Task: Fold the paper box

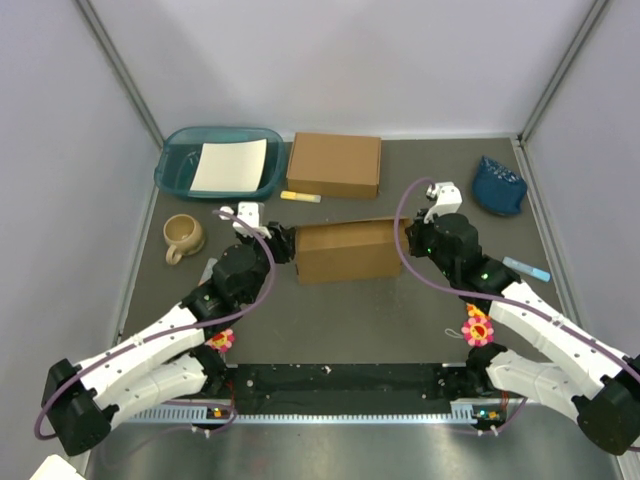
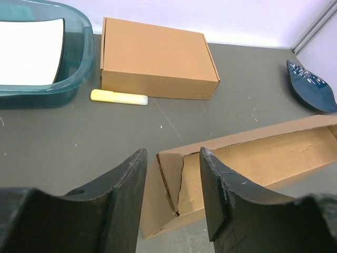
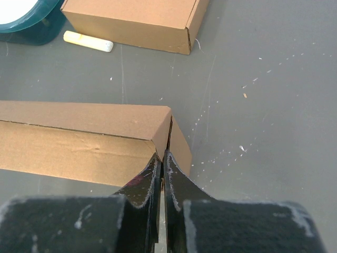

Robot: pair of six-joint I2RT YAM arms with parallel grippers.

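Mid-table the paper box (image 1: 345, 252); closed box (image 1: 334, 165) behind it, tray (image 1: 166, 165) behind-left, mug (image 1: 183, 236) left

left wrist cam, looking out past the left pincer (image 2: 172, 153), its two black fingers (image 2: 124, 190) spread apart at bottom of frame. between them stands the near end wall of the paper box (image 2: 263, 158): brown cardboard, top open, running off ahead-right. contact w/ the fingers can't be told. farther ahead, a closed brown box (image 2: 158, 58), w/ a yellow marker (image 2: 118, 97) just beside its near side. ahead-left, teal tray (image 2: 73, 84) w/ white sheet (image 2: 29, 52) inside. far right, blue dish (image 2: 313, 89). dark grey table (image 2: 79, 137).
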